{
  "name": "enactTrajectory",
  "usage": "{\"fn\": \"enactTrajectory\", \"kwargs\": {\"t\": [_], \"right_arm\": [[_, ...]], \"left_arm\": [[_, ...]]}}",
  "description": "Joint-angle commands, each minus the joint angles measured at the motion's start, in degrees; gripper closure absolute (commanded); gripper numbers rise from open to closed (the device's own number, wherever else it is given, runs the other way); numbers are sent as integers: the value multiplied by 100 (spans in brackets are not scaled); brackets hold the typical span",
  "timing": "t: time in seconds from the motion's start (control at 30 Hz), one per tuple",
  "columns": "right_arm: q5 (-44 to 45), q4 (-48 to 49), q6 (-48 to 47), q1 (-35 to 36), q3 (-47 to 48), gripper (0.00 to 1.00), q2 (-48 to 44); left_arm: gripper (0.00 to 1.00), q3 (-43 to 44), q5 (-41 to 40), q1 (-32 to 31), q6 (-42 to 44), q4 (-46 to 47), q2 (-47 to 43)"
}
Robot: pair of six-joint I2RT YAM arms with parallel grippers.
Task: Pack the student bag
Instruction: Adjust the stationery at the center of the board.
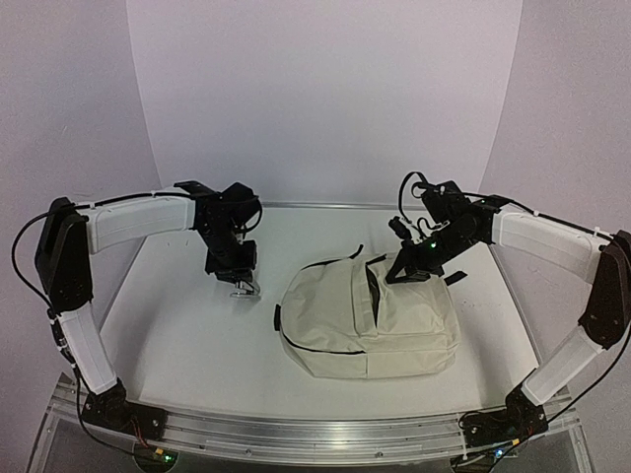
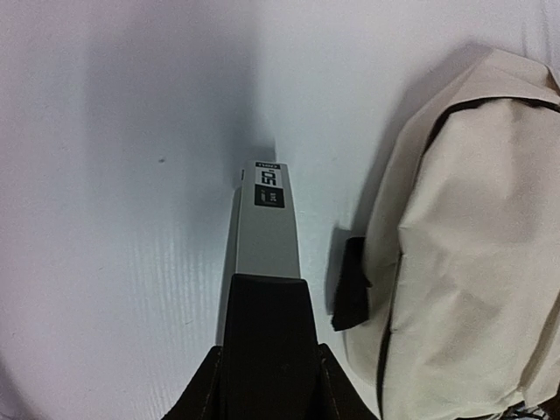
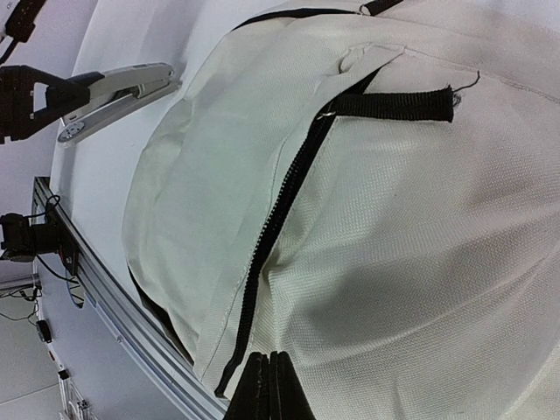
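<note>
The student bag point(image 1: 370, 315), a cream-beige backpack with black zippers, lies flat at the middle right of the white table. It also shows in the left wrist view point(image 2: 472, 262) and fills the right wrist view point(image 3: 394, 219). My left gripper point(image 1: 235, 264) is shut on a grey metal stapler point(image 1: 245, 288) and holds it just left of the bag. In the left wrist view the gripper point(image 2: 267, 293) grips the stapler point(image 2: 265, 223) above the table. My right gripper point(image 1: 406, 273) is at the bag's far right. Its jaws point(image 3: 269, 360) are pressed together on the fabric beside the black zipper point(image 3: 280, 219).
A black strap tab point(image 3: 394, 103) lies on the bag's top, and another point(image 2: 350, 284) sticks out on its left side. An aluminium rail point(image 1: 315, 434) runs along the table's near edge. White walls close the back and sides.
</note>
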State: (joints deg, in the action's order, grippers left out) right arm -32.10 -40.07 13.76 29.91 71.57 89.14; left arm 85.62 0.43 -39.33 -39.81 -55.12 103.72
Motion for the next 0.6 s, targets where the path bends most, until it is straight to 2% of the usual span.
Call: {"fn": "enactTrajectory", "kwargs": {"t": [0.0, 0.1, 0.3, 0.43, 0.57], "right_arm": [[10, 27, -49, 6, 169, 100, -85], [13, 26, -49, 6, 188, 100, -74], [20, 28, -49, 8, 191, 100, -69], [35, 26, -49, 7, 205, 99, -56], [37, 26, -49, 7, 221, 99, -21]], "left_arm": [[100, -997, -988, 16, -152, 627, -640], [100, -1604, -1008, 14, -198, 961, -818], [91, -2341, -817, -90, -524, 1363, -889], [85, -2485, -723, -92, -706, 1433, -848], [84, -2396, -459, -92, -750, 1338, -526]]}}
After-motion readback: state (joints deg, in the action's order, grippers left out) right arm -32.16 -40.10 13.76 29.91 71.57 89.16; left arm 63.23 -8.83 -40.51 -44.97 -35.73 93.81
